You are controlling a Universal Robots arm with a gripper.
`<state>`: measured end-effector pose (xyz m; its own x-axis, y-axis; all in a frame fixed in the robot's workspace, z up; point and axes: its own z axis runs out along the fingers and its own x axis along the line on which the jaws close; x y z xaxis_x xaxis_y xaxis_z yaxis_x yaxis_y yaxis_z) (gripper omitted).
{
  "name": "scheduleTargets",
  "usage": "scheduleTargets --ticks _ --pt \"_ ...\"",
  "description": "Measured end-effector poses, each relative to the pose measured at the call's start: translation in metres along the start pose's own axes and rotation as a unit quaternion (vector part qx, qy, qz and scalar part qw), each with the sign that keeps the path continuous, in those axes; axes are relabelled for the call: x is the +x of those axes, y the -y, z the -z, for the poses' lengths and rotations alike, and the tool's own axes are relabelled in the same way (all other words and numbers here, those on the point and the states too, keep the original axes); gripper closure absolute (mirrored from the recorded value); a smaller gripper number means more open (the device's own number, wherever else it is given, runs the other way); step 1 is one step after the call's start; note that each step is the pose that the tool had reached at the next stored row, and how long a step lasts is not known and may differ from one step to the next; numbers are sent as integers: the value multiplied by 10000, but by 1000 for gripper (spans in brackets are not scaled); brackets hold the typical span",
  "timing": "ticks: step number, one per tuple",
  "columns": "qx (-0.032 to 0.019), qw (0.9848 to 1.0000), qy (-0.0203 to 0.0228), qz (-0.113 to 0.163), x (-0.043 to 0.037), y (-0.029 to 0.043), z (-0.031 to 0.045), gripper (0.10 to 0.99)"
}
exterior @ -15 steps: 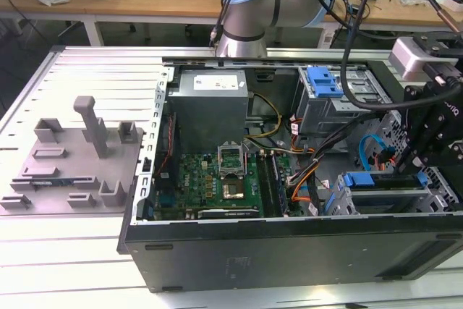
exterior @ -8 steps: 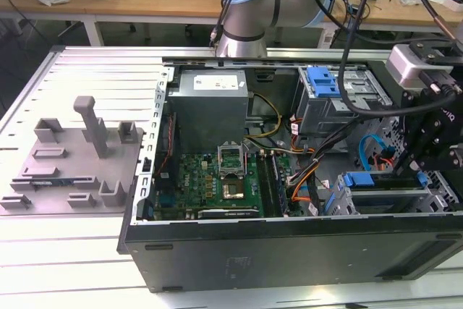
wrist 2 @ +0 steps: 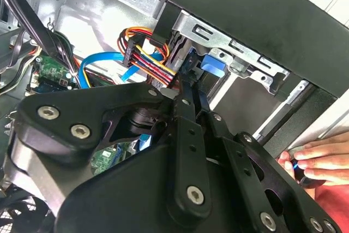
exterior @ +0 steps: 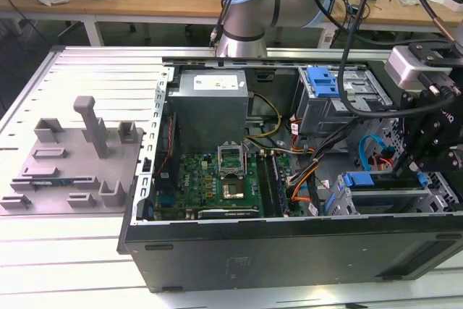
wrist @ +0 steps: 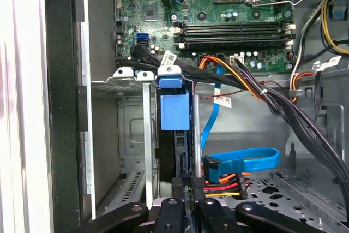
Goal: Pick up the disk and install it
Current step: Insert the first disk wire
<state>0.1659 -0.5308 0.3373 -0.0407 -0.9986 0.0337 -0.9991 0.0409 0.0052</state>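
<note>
The disk (wrist: pixel 182 154) stands on edge in a slot of the metal drive cage (wrist: pixel 131 118) inside the open computer case. Its dark side and blue plastic rail end (wrist: pixel 174 110) show in the first wrist view. My gripper (wrist: pixel 188 183) sits right behind it, with the two black fingers close together on the disk's rear edge. In the second wrist view the fingers (wrist 2: pixel 185 102) reach to the blue rail (wrist 2: pixel 212 64) at the cage. In the exterior view the gripper (exterior: pixel 434 142) hangs over the case's right end, beside the blue rail (exterior: pixel 358 179).
Orange, red and black power cables (wrist: pixel 229 181) and blue data cables (wrist: pixel 245 162) lie close beside the slot. The motherboard (exterior: pixel 217 179) fills the case's middle. A blue latch (exterior: pixel 322 81) sits on the far cage. A person's hand (wrist 2: pixel 316 159) rests outside the case wall. A grey fixture (exterior: pixel 72 157) stands at the exterior view's left.
</note>
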Motion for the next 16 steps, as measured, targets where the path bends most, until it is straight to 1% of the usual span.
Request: scheduleTargets --ticks 5,6,7,9,13,15,16 --pt "-1 10000 5 -1 2 -1 -5 922" --pt "-1 10000 5 0 2 -1 -2 910" --pt "0 10000 1 0 2 -1 8 847" --pt "0 10000 1 -1 3 -1 29 847" --pt "0 10000 1 0 6 -1 130 847" --pt "0 10000 1 0 10 -2 238 847" --pt "0 10000 2 0 11 -2 264 847"
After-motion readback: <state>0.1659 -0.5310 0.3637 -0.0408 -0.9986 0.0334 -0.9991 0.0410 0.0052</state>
